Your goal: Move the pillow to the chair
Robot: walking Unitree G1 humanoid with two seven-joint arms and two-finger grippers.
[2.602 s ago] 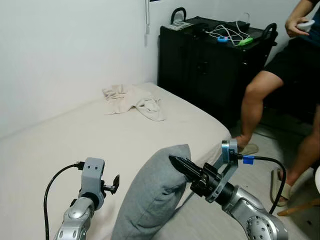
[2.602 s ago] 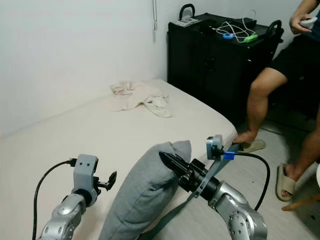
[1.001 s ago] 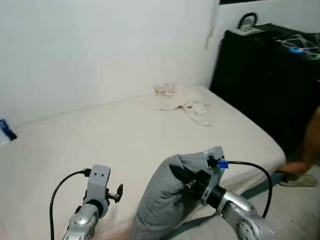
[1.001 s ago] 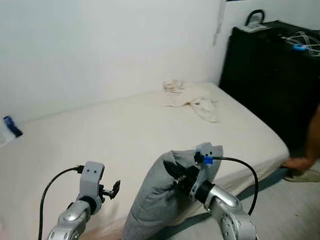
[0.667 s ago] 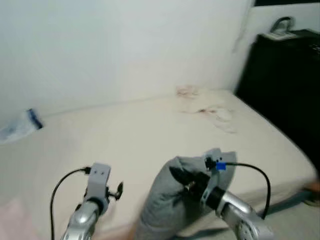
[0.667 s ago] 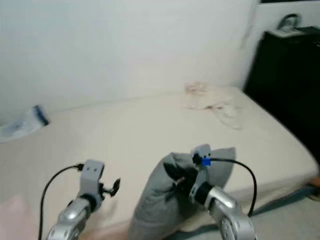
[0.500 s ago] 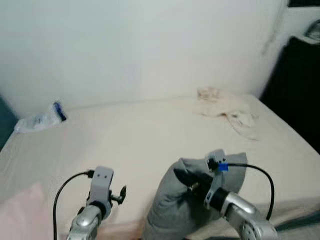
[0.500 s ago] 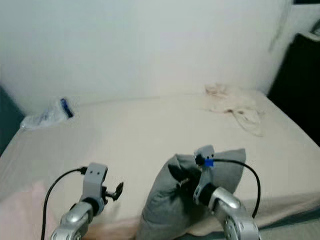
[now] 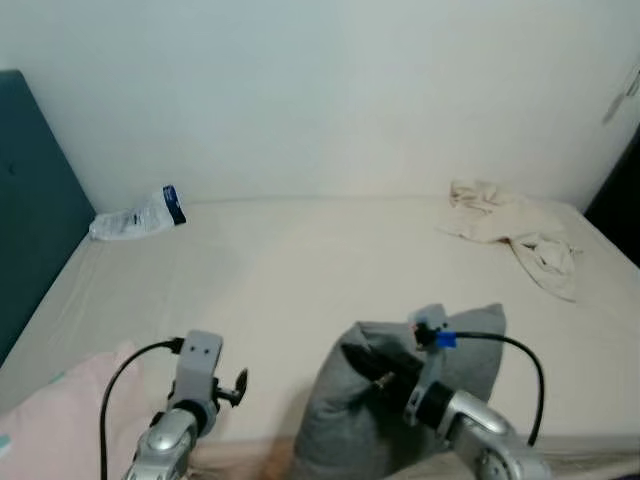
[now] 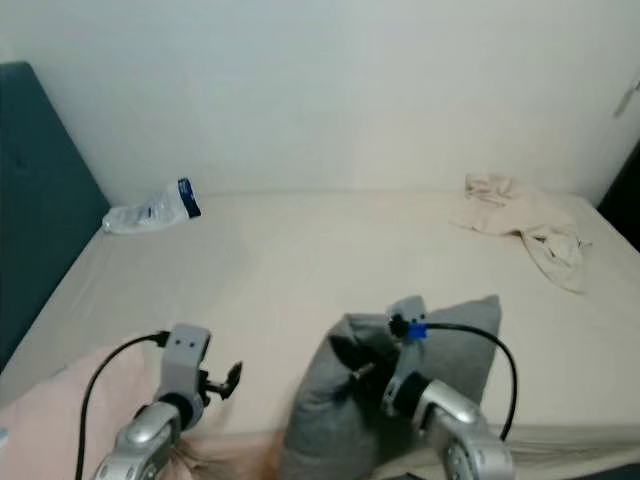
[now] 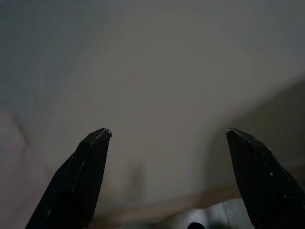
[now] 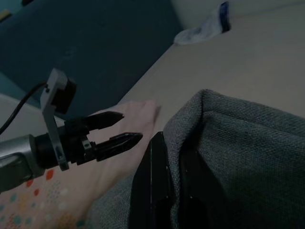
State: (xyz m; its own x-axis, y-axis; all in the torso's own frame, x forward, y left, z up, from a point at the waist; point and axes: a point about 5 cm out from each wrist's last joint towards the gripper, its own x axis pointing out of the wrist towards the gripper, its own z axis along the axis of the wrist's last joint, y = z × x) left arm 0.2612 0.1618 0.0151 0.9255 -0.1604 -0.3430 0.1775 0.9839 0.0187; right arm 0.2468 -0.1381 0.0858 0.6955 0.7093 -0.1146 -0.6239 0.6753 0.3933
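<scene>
The right pincer, clamped on the grey pillow at six o'clock above the bed, should grip firmly throughout the carry while the left pincer gapes empty.

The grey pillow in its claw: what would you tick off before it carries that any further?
1. Right gripper clamped on the grey pillow: ok, fingers pinch its top edge.
2. Pillow lifted off the bed: cannot tell, its lower part is out of frame.
3. Left gripper free: ok, open and holding nothing.
4. Chair in sight: not ok, the head camera faces the bed and wall.
5. Nearby clutter clear of the pillow: ok, the plastic bag and crumpled cloth lie far back.
</scene>
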